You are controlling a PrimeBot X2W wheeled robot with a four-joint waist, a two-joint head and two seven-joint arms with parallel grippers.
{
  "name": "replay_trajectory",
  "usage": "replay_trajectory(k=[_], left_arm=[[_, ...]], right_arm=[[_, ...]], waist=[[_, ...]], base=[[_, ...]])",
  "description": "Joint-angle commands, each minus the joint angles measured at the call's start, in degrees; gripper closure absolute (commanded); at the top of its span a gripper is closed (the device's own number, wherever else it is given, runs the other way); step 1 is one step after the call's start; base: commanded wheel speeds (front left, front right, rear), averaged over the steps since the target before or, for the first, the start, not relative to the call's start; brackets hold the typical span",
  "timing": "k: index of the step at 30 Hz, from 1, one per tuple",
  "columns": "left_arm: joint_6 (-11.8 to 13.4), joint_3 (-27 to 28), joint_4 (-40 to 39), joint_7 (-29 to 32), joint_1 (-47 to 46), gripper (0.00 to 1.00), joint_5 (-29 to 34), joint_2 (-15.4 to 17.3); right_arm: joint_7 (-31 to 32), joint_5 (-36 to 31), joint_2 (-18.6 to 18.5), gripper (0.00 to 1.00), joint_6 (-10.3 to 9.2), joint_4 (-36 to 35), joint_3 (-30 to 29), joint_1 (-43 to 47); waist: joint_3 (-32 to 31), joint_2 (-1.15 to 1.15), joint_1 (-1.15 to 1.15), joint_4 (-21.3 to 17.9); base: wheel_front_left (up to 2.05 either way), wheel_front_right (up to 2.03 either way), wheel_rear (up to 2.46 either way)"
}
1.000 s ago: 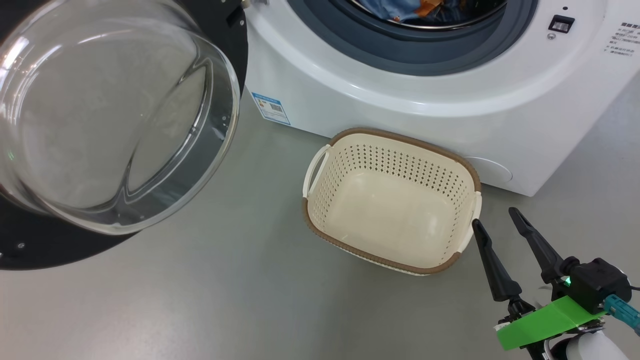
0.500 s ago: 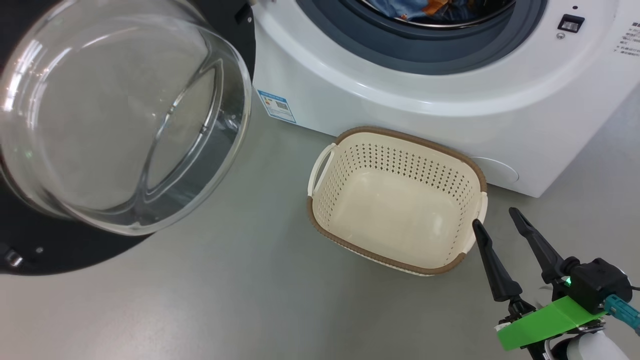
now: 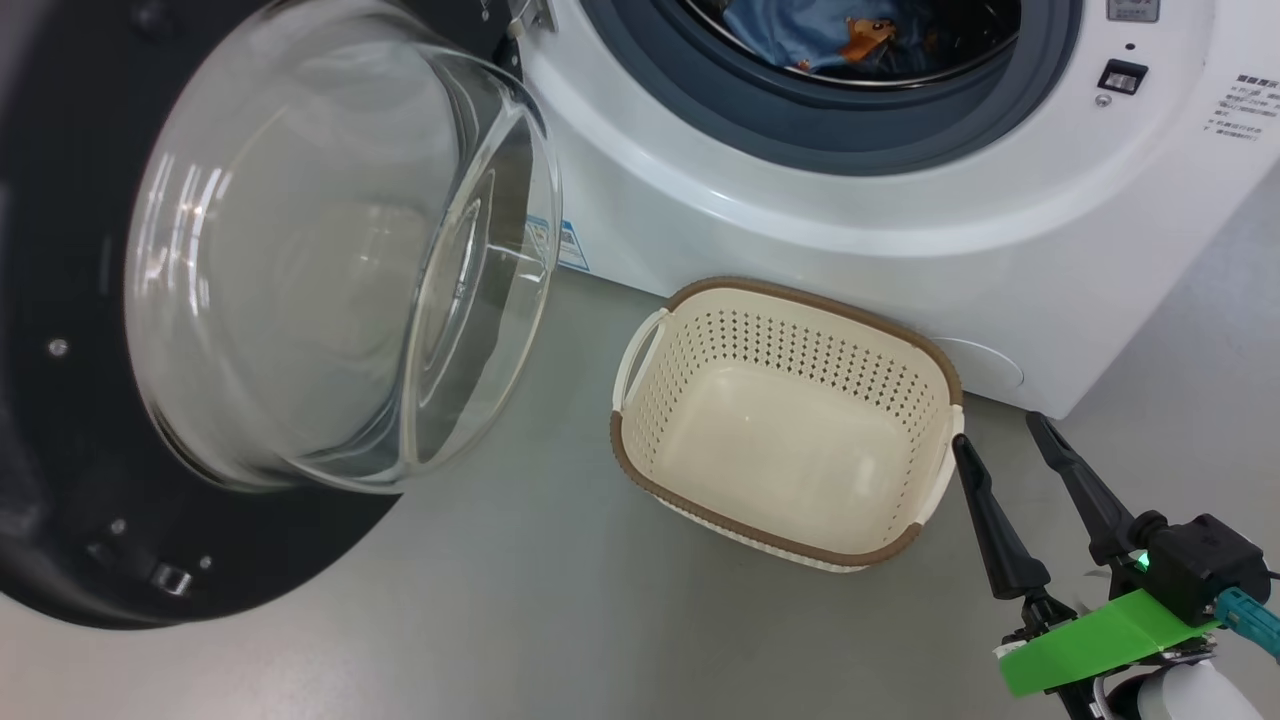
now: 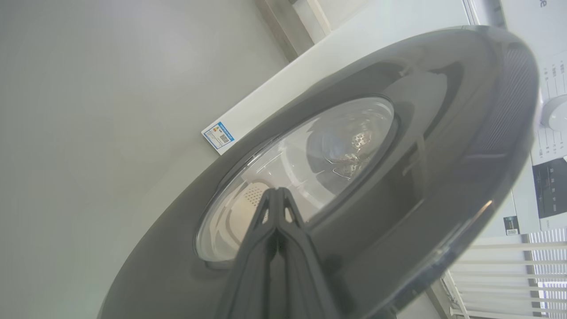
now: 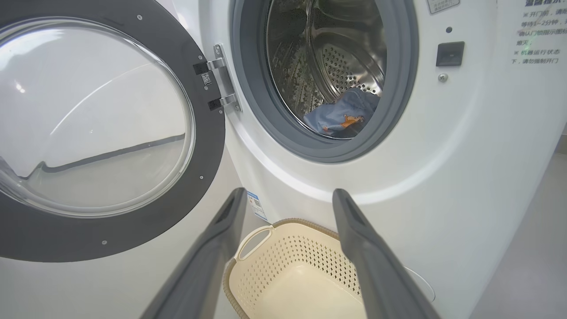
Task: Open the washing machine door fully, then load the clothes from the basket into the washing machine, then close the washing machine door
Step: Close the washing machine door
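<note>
The washing machine door stands partly swung out at the left, its clear glass bowl facing the white washing machine. Light blue clothes with orange figures lie in the steel drum, also seen as a heap behind the grey gasket. The cream basket sits on the floor against the machine's front, with nothing in it. My right gripper hovers open just right of the basket. My left gripper is shut, its tips at the door's glossy outer face; whether they touch it I cannot tell.
Grey floor stretches in front of the machine and under the door. A blue label sticker sits on the machine's lower left, the door hinge left of the opening, the latch socket on its right.
The door has swung round toward the machine, its bowl now more side-on and nearer the opening. The head view has shifted a little. The right gripper stays open in place.
</note>
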Motion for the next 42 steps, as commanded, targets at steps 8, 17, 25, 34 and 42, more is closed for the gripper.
replay_trajectory(k=[8, 17, 25, 34, 42], left_arm=[[-5.21, -1.17, -6.34, 7.62, -1.65, 1.0, -4.05, 3.74], [-7.91, -4.93, -9.2, 13.27, -4.73, 1.0, -6.44, 3.24], [-8.95, -8.16, -11.96, 16.04, -6.33, 1.0, -7.3, 1.56], [-9.28, -11.23, -15.28, 17.55, -6.78, 1.0, -6.82, -0.11], [-9.4, -12.79, -15.18, 17.2, -8.27, 1.0, -5.69, -1.29]], right_arm=[[-0.28, -0.48, 0.78, 0.0, 0.32, -1.44, -0.22, 0.93], [-0.28, -0.62, 2.01, 0.0, 0.32, -1.53, -1.6, 1.95], [-0.28, -0.74, 3.17, 0.0, 0.32, -1.64, -2.85, 2.85], [-0.28, -0.85, 4.29, 0.0, 0.32, -1.84, -3.88, 3.49], [-0.28, -0.99, 5.27, 0.0, 0.32, -2.11, -4.29, 3.19]], waist=[[-2.09, 0.0, 0.0, -1.64], [-3.48, 0.0, 0.0, -4.84], [-4.42, 0.0, 0.0, -8.9], [-4.98, 0.0, 0.0, -14.46], [-4.53, 0.0, 0.0, -20.19]], base=[[0.0, 0.0, 0.0], [0.0, 0.0, 0.0], [0.0, 0.0, 0.0], [0.0, 0.0, 0.0], [0.0, 0.0, 0.0]])
